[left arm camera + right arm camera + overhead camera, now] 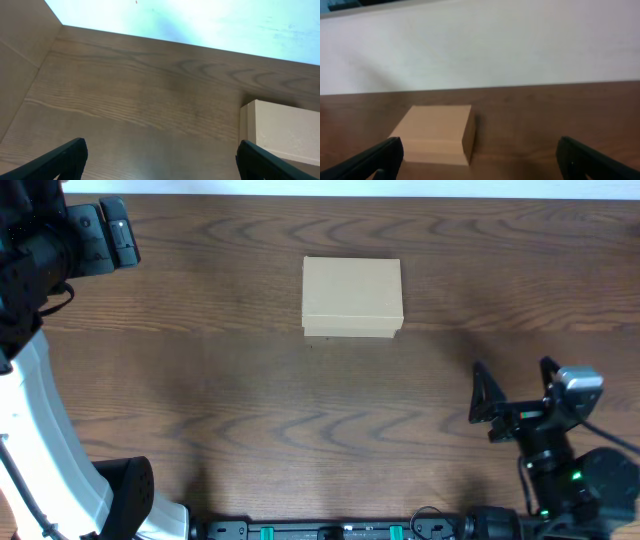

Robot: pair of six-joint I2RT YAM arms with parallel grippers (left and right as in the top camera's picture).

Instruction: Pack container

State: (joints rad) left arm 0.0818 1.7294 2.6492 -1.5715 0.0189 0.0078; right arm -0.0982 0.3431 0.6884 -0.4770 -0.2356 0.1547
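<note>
The container (352, 296) is a small tan cardboard box with its lid shut, lying on the wooden table at the middle back. It also shows in the right wrist view (437, 132) and at the right edge of the left wrist view (285, 130). My left gripper (160, 160) is open and empty at the far left back of the table, well left of the box. My right gripper (512, 392) is open and empty at the front right, apart from the box; in its own view (480, 160) the fingers are spread wide.
The brown wooden table (230, 400) fills the view. A pale wall (480, 45) lies behind its far edge. The arm bases and a black rail (340, 530) run along the front edge.
</note>
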